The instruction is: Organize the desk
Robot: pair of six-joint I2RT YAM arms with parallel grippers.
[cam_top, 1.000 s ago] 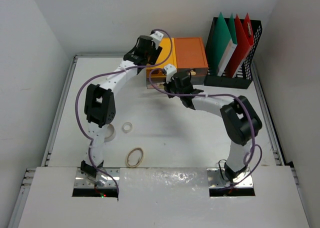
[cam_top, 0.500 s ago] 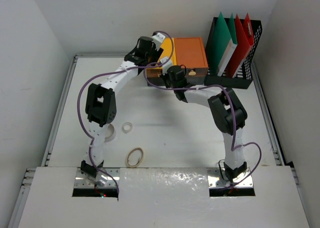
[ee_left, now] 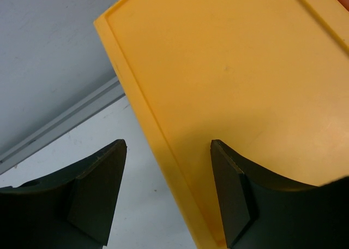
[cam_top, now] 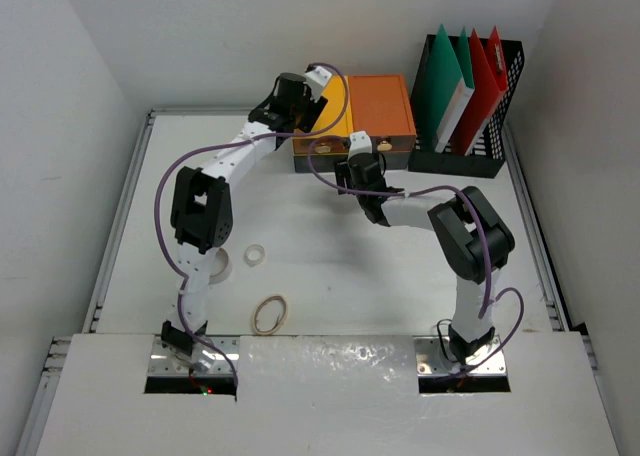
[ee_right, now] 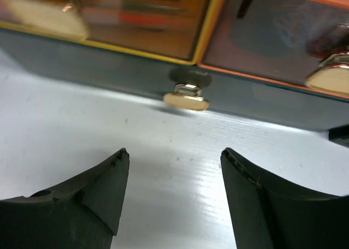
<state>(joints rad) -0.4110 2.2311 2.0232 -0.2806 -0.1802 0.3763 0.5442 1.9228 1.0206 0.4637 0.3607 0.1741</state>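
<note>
The white desk [cam_top: 330,266] carries a small drawer box [cam_top: 380,111] at the back, with a yellow and orange top. My left gripper [cam_top: 303,104] hovers open over the box's left side. In the left wrist view the yellow top's [ee_left: 229,69] left edge runs between the open fingers of that gripper [ee_left: 168,143], without touching them. My right gripper [cam_top: 360,166] stands open just in front of the box and holds nothing. In the right wrist view that gripper [ee_right: 175,152] is above the desk [ee_right: 65,112], facing a gold knob [ee_right: 186,99] on the dark lower front.
A black file holder [cam_top: 470,156] with green and red folders stands at the back right, next to the box. A white tape roll [cam_top: 255,254] and a tan rubber band [cam_top: 269,314] lie at the front left. A white ring [cam_top: 219,266] lies by the left arm.
My right gripper went up to the box front while shut, then opened and drew back a little. The left arm has not moved.
</note>
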